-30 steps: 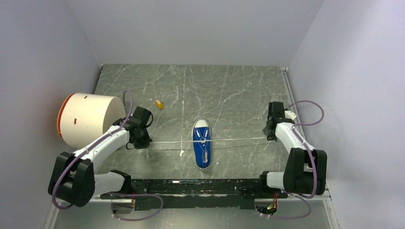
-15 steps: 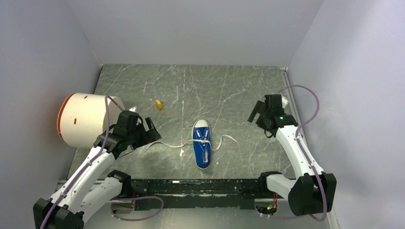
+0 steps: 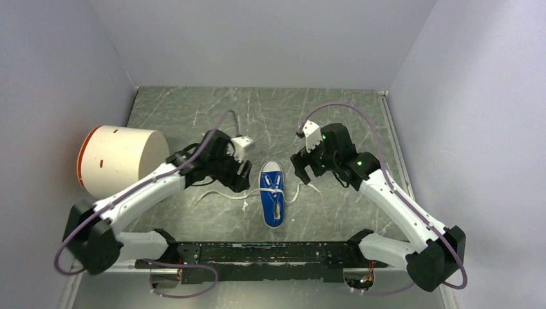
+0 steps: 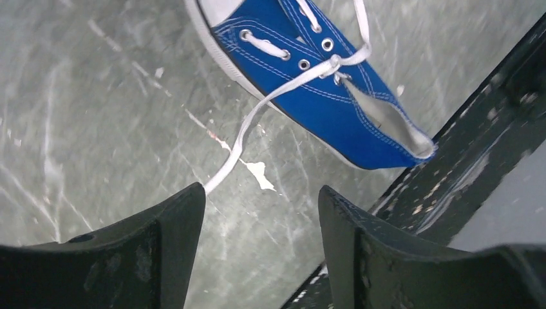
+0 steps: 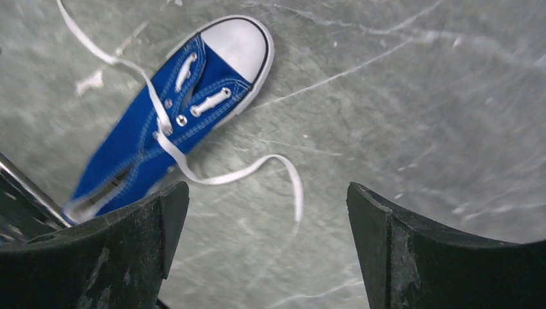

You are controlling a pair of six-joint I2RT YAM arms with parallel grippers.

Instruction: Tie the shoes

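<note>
Sneaker [image 3: 273,205] in blue canvas lies near the middle of the grey marbled surface [image 3: 322,122]. Its white toe cap points away from the arms' bases and its heel toward the black rail [image 3: 257,252] at the near edge. Its white laces [image 3: 219,193] meet in a crossing over the tongue and trail loose on both sides. One strand runs out to the left and the other curls in a short loop to the right. Left tool [image 3: 241,172] hovers just left of the toe, jaws parted and gripping nothing. In its wrist view, the left strand lies on the surface and passes from sight behind one of its fingers [image 4: 161,251]. Right tool [image 3: 301,168] hangs just right of the toe, jaws spread wide and empty, with the curled strand on the surface below them. White cylinder [image 3: 119,161] with an orange rim sits at the left edge, well apart from the shoe.
</note>
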